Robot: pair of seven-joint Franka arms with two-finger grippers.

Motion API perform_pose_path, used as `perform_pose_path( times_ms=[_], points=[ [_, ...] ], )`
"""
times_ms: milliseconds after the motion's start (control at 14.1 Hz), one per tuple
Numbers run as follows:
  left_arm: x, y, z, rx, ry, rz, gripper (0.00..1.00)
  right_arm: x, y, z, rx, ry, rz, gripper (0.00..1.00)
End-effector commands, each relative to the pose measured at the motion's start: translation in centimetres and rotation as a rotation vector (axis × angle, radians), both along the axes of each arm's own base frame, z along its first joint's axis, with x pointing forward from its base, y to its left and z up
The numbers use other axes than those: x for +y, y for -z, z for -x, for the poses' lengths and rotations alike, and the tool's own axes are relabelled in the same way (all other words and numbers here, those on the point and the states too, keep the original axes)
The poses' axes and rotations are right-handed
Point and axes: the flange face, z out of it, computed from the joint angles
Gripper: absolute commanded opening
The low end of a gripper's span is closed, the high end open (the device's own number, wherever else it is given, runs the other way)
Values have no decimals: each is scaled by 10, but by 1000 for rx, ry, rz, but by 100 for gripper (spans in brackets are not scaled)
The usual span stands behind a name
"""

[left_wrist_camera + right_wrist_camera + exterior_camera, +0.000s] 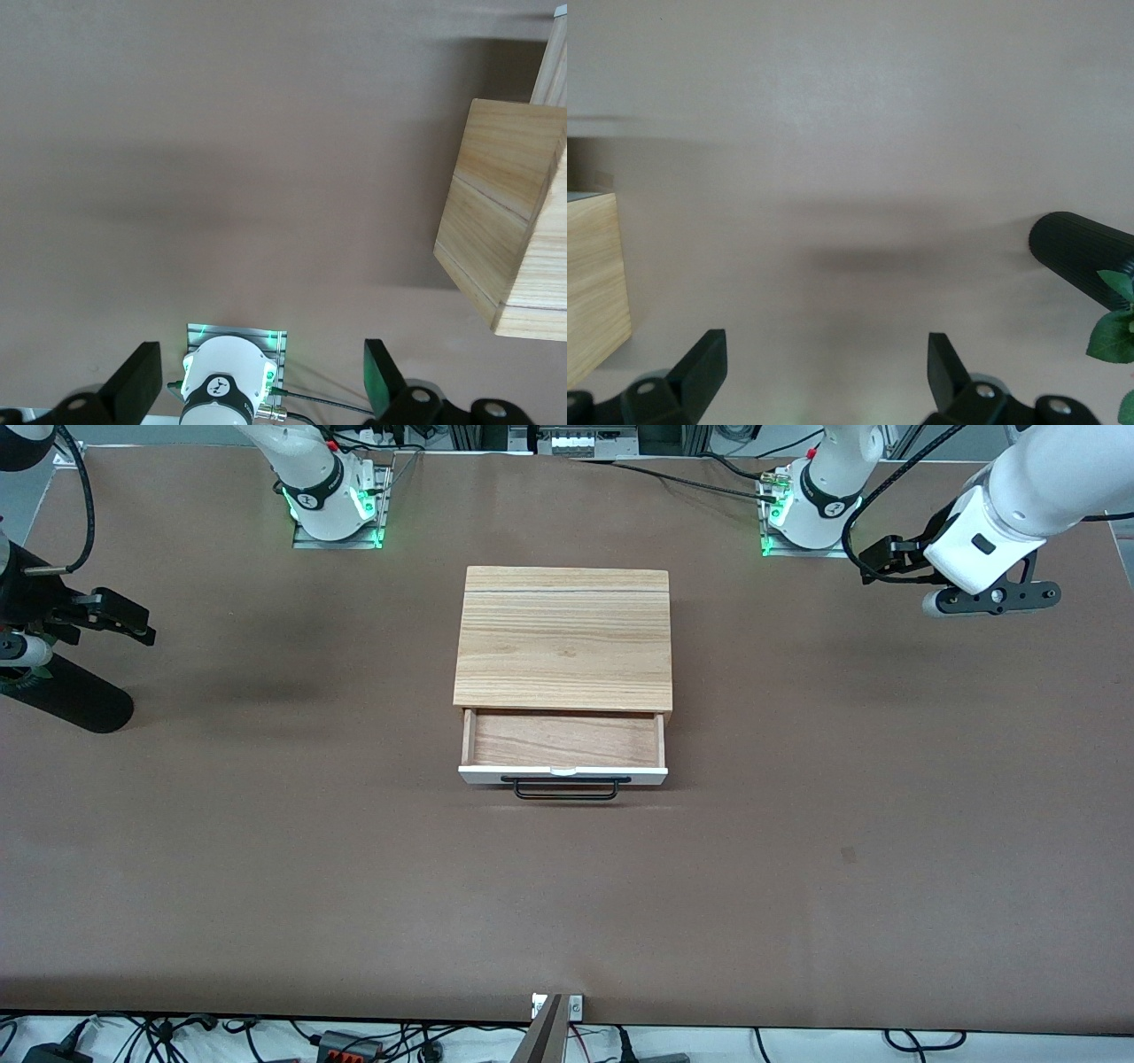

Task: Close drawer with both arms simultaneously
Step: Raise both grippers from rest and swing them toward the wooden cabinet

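The light oak cabinet (563, 638) stands mid-table. Its drawer (563, 740) is pulled out toward the front camera, with the white front panel (563, 775) and black bar handle (567, 789) nearest that camera. The tray is empty. My left gripper (879, 561) is open and empty, in the air over the table by the left arm's base (819, 505), well apart from the cabinet. In the left wrist view (261, 359) the cabinet (505, 230) shows off to one side. My right gripper (133, 624) is open and empty over the right arm's end of the table; in its wrist view (824, 345) a cabinet corner (594, 274) shows.
A black cylinder (75, 695) stands at the right arm's end of the table by the right gripper, with green leaves at its top; both show in the right wrist view (1081, 248). The brown tabletop (354, 868) is bare around the cabinet.
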Motion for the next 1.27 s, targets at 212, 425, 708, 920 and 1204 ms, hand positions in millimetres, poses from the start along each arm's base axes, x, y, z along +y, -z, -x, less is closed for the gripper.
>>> perform_pose_path(
  times_ms=[212,425,708,920,1204],
  points=[
    [8,-7,-12,22,7,24,100,5,-4,1,-9,-1,11,100],
    [10,-14,-31,32,15,48,100,6,-3,1,-8,-4,11,100],
    [-1,-1,-46,47,25,69,100,24,37,-15,72,-47,8,100],
    [-4,18,-91,68,23,139,100,58,77,-28,139,-89,-18,100],
    [-66,74,-117,122,14,181,100,115,115,-77,127,-32,-350,100]
  ],
)
